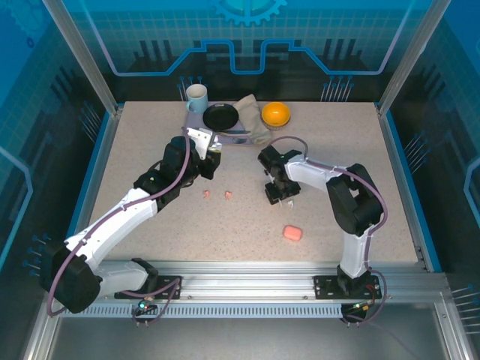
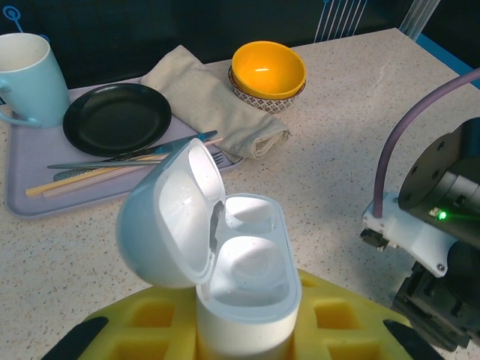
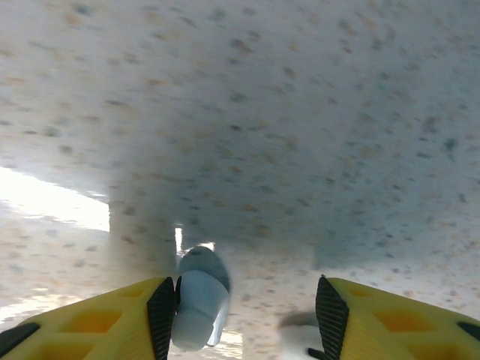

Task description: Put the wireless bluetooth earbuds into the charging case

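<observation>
Left gripper clamped on the base of the white charging case, which it holds upright with the lid hinged open. Right gripper down at the table, jaws about half apart and gripping nothing. One white earbud lies between them against the inner pad at the wrist view's left, and a second white earbud, blurred, lies just inside the other finger. Two salmon-pink earbuds lie on the table between the two grippers.

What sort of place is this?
Most likely a robotics lab booth: a left arm and right arm bolted to a metal rail, blue panels walling the table, a mug and plate on a tray.
</observation>
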